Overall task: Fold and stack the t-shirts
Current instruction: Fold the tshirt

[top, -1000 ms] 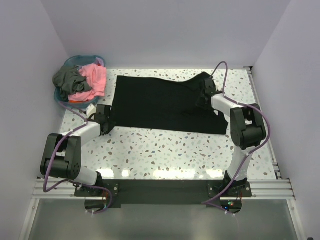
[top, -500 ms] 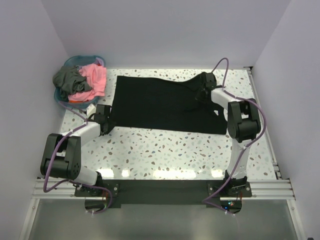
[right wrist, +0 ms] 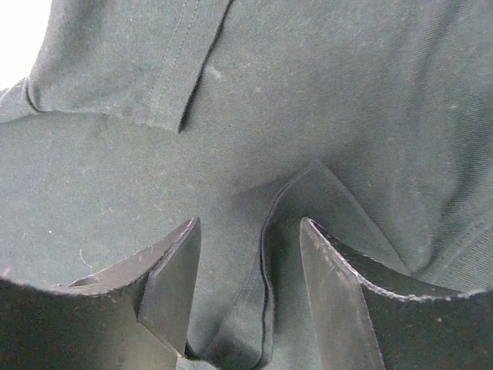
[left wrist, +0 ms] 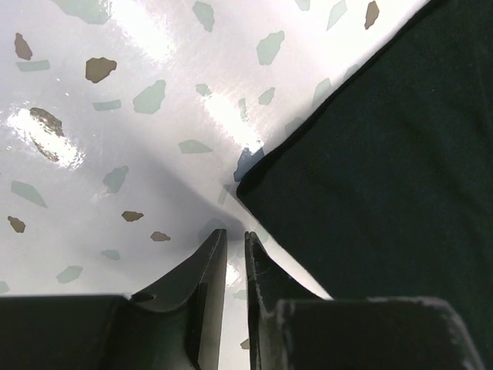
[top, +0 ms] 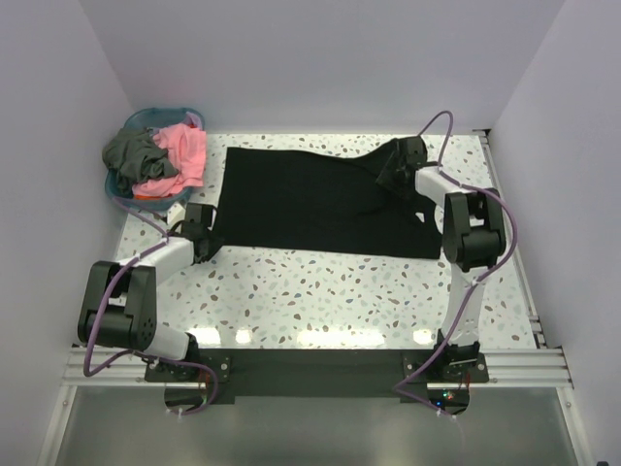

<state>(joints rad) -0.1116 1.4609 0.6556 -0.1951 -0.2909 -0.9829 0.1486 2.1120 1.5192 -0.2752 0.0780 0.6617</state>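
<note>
The large black t-shirt (top: 310,199) lies spread flat on the table. My left gripper (top: 207,231) sits low by its near left corner. In the left wrist view the gripper (left wrist: 235,235) is shut and empty, just short of the shirt corner (left wrist: 254,173). My right gripper (top: 394,171) is over the shirt's far right part, by a bunched sleeve. In the right wrist view it (right wrist: 250,223) is open, with a raised fold and hem of the black cloth (right wrist: 269,254) between the jaws. The coral pink t-shirt (top: 182,150) and the dark grey t-shirt (top: 131,150) lie piled in the basket.
The round blue basket (top: 118,191) stands at the far left corner of the speckled white table (top: 320,291). White walls close in the left, back and right sides. A metal rail runs along the right edge (top: 505,209).
My right gripper has shifted a little toward the far right edge over the shirt, with its forearm swinging round. The left arm has not moved.
</note>
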